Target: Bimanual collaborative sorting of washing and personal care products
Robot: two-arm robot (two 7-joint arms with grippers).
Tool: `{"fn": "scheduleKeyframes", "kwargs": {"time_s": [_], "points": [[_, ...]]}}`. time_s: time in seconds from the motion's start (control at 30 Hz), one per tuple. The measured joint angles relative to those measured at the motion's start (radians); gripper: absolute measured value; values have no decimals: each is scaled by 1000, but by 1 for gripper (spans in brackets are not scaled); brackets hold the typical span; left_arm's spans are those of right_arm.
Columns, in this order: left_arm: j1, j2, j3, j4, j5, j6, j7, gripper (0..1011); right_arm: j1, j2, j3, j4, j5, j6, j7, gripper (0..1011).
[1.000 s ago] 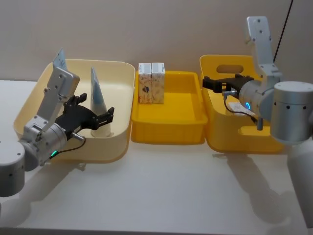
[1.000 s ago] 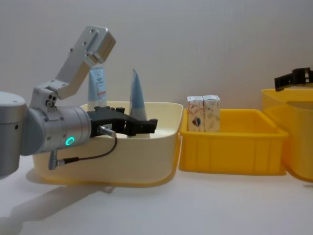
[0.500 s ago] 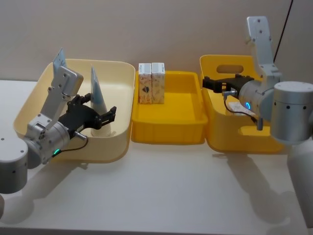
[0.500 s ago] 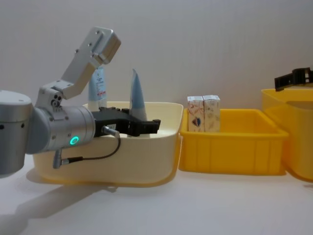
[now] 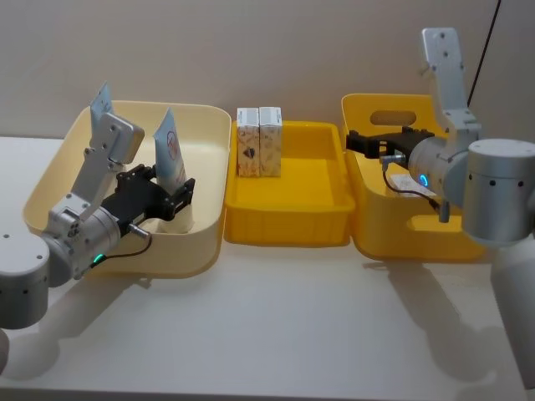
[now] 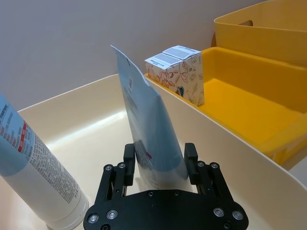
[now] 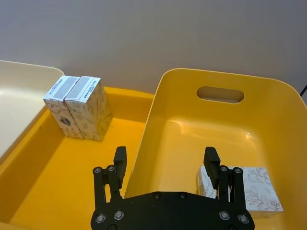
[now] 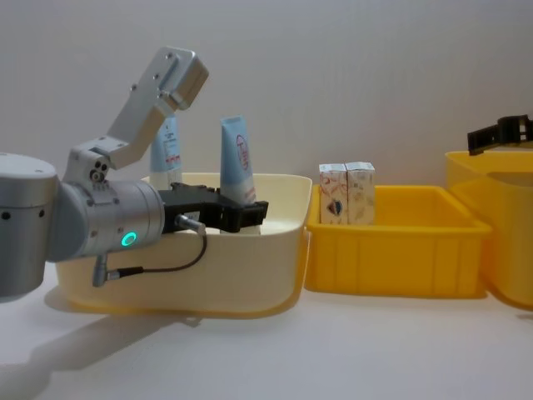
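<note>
In the cream bin, my left gripper is closing on the lower part of an upright pale blue tube whose red logo faces the head view. The left wrist view has the tube standing between both fingers. A second tube leans in the same bin, behind the left arm. Two upright white cartons stand in the far left corner of the yellow tray. My right gripper hangs open over the yellow bin, where another carton lies flat.
The three containers stand side by side along the back of the white table: cream bin left, yellow tray middle, tall yellow bin with a handle slot right. A wall rises close behind them. The table's front half is bare.
My left gripper is closing on the tube, and the tube has turned from edge-on to show its broad face with the red logo. The right arm has not moved.
</note>
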Motion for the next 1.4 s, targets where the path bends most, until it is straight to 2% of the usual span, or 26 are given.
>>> {"fn": "scheduleKeyframes", "kwargs": {"time_s": [1.4], "points": [[-3, -2, 0, 4, 1, 0, -2, 362, 0, 0, 0, 0, 0, 0, 0, 1001]]}}
